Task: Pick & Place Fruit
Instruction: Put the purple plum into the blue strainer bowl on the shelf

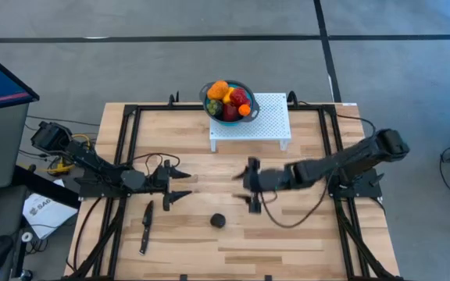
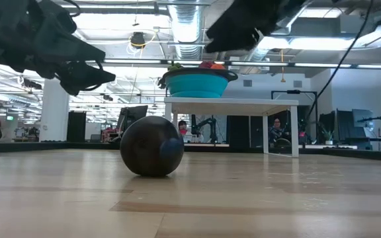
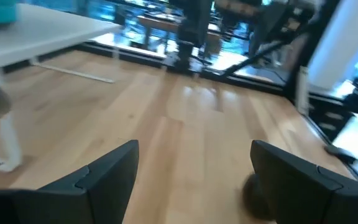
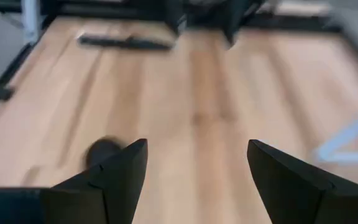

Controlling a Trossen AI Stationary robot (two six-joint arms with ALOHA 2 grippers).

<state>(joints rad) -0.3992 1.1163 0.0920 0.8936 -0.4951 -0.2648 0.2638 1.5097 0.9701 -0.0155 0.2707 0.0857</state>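
A near-black round fruit (image 1: 218, 221) rests on the bare wood near the table's near edge; it looms large in the low view (image 2: 152, 146). Several red, orange and yellow fruits (image 1: 229, 98) fill the blue bowl (image 1: 209, 108), which stands on a white perforated stand (image 1: 268, 117) at the far side. My left gripper (image 1: 182, 184) is open, hovering left of the table's middle (image 3: 194, 149). My right gripper (image 1: 248, 186) is open too, facing it from the right (image 4: 197, 144). The dark fruit lies nearer than both, beside the right gripper's finger in its wrist view (image 4: 101, 152).
A slim black knife (image 1: 145, 226) lies on the table's near left part and shows far off in the right wrist view (image 4: 126, 42). Black rails (image 1: 123, 133) frame the table. Bare wood lies between the grippers and around the dark fruit.
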